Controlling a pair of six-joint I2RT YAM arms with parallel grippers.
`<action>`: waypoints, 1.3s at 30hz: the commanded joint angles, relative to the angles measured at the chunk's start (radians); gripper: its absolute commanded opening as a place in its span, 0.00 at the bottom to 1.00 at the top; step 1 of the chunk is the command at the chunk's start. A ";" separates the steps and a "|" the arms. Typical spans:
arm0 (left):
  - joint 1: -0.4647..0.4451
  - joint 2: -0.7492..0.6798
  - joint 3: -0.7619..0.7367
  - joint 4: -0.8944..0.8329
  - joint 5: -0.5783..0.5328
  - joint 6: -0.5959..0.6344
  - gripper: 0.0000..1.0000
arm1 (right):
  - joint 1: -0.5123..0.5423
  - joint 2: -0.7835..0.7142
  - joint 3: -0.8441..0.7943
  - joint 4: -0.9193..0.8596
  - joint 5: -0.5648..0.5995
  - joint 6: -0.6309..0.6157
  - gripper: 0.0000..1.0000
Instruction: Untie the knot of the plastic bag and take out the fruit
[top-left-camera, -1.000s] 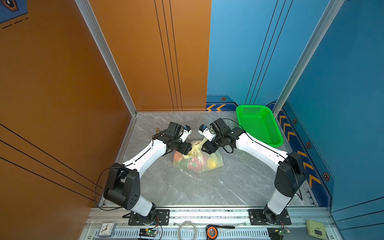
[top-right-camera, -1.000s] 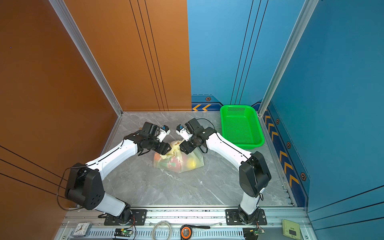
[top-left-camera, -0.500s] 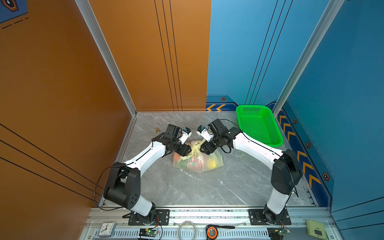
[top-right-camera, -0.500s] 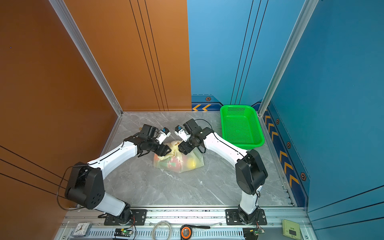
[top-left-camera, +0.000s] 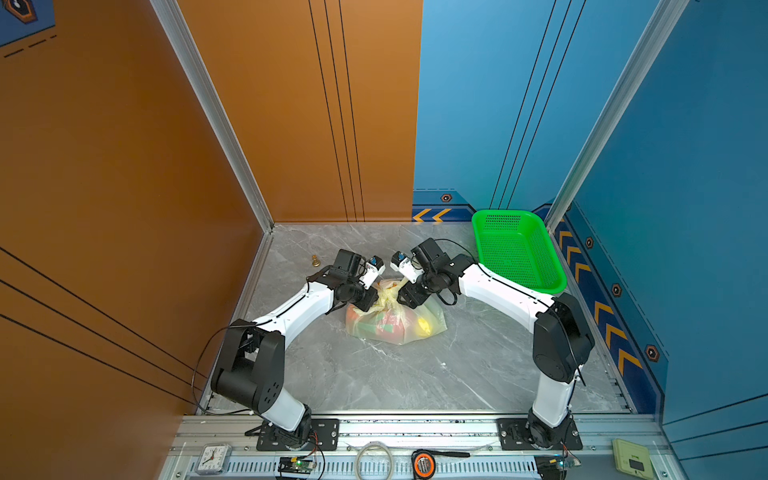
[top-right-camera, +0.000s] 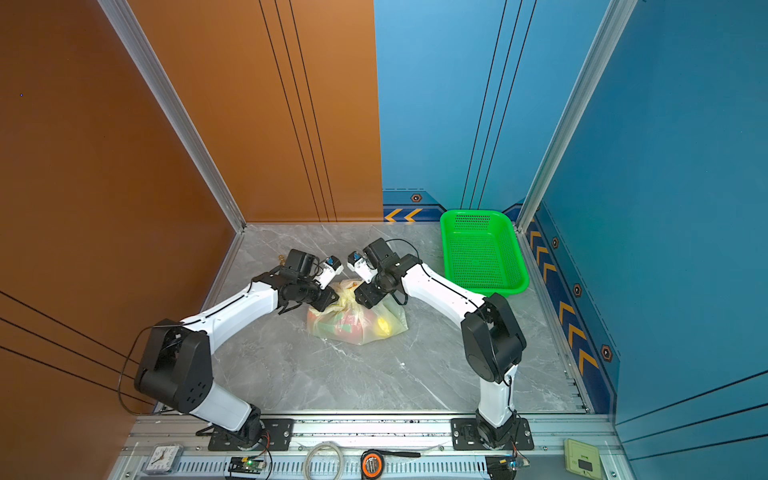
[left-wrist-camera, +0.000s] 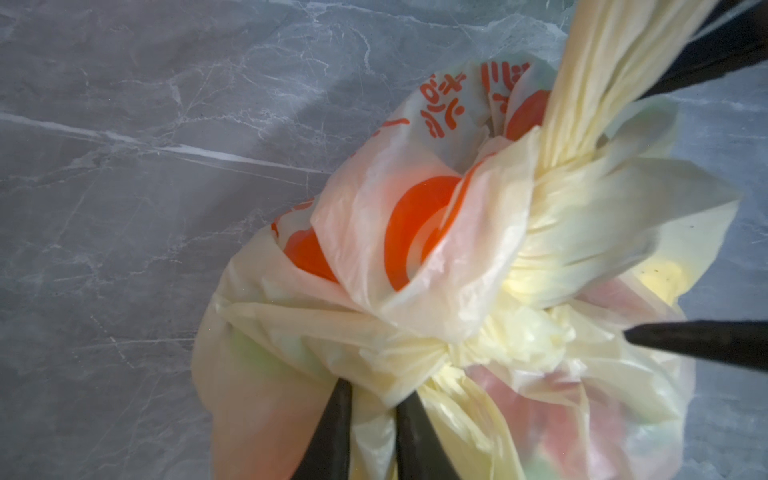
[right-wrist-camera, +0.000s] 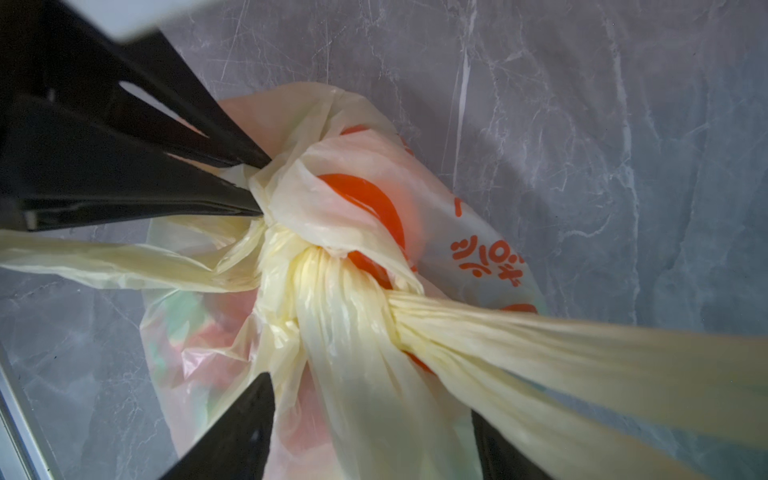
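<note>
Arms (top-left-camera: 303, 307) bend inward over the plastic bag (top-left-camera: 395, 328): left hand (left-wrist-camera: 372, 395) pinches it, right hand (right-wrist-camera: 370, 399) wide astride the knot (right-wrist-camera: 316, 266).

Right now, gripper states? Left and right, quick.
Left gripper: closed, pinching a fold of the plastic bag beside the knot.
Right gripper: open, jaws either side of the knot, gripping nothing.

Worktop (top-left-camera: 374, 374): grey, marble-veined.
Basket (top-left-camera: 517, 257): bright green, perforated, far right corner.
Brass figure (top-left-camera: 315, 261): small, upright, near far left corner.
Clock (top-left-camera: 213, 458), tape measure (top-left-camera: 422, 462): front rail.
</note>
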 joint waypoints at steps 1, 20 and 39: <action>0.005 -0.010 -0.006 0.010 0.010 0.000 0.10 | 0.007 0.010 0.030 0.024 0.000 0.005 0.70; 0.014 -0.104 -0.008 0.016 0.022 -0.041 0.00 | 0.007 0.029 0.034 0.051 0.015 0.019 0.03; 0.065 -0.239 -0.111 0.011 -0.047 -0.085 0.00 | -0.098 -0.220 -0.193 0.071 0.031 0.132 0.00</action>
